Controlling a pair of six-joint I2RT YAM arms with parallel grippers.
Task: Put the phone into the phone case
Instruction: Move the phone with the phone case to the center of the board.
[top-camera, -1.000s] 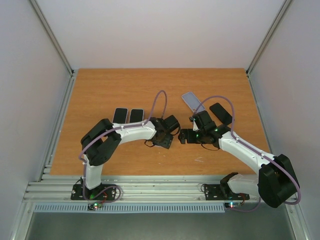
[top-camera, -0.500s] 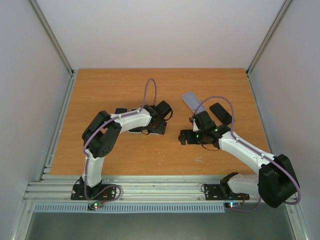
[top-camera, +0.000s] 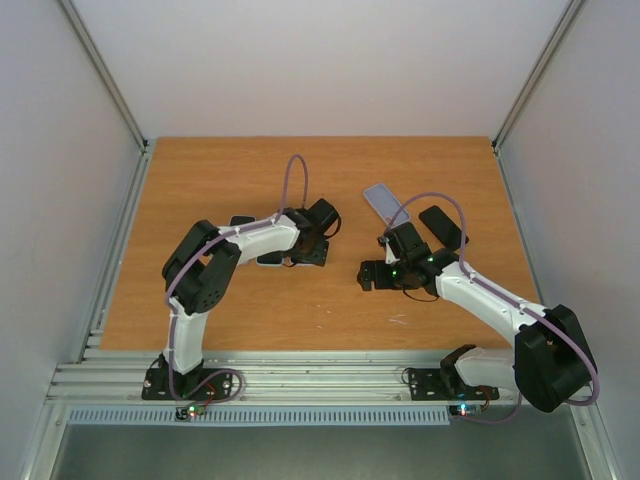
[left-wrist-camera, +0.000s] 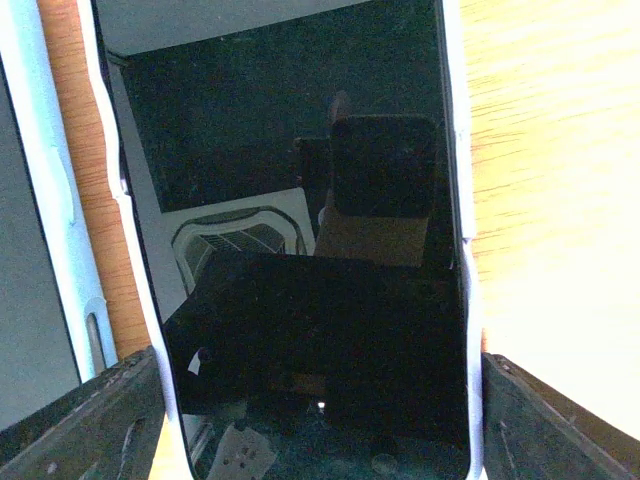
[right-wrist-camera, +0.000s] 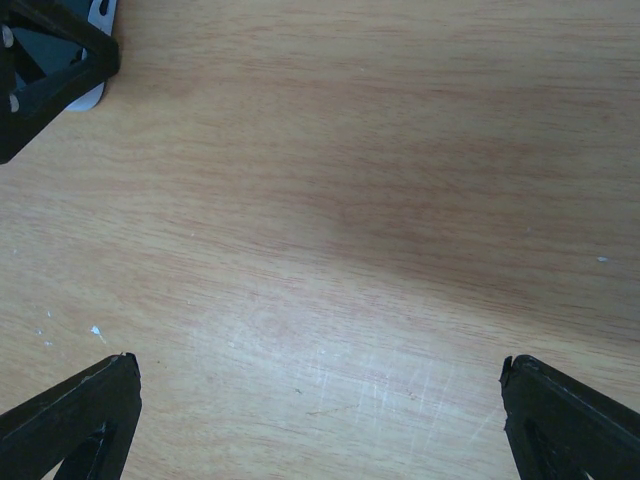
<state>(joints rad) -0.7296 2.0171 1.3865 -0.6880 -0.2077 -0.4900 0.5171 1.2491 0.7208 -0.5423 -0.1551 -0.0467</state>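
Spread wide, the left end effector (left-wrist-camera: 322, 410) is seen from its wrist camera straddling the phone (left-wrist-camera: 290, 200), with one dark finger (left-wrist-camera: 90, 420) just beside each long edge. No lift off the table (top-camera: 220, 180) is shown, and whether the fingers press on the edges cannot be told. The phone is laid flat, its black glass facing up and its sides framed by a white rim; the camera housing is mirrored in the screen. Just beside it, along the left border of that view, a second flat item (left-wrist-camera: 35, 230) with a grey face and a pale rim is seen, separated from the phone by a thin strip of wood. From above, both are found left of the table's centre, largely covered by the left arm reaching over them. The right end effector (right-wrist-camera: 315, 380) is held fully spread above bare, scuffed wood near the middle of the table, with nothing between its fingers. Farther back on the right, a pale phone case (top-camera: 381, 203) is laid flat, and a black flat item (top-camera: 441, 226) is placed near it, closer to the right edge.
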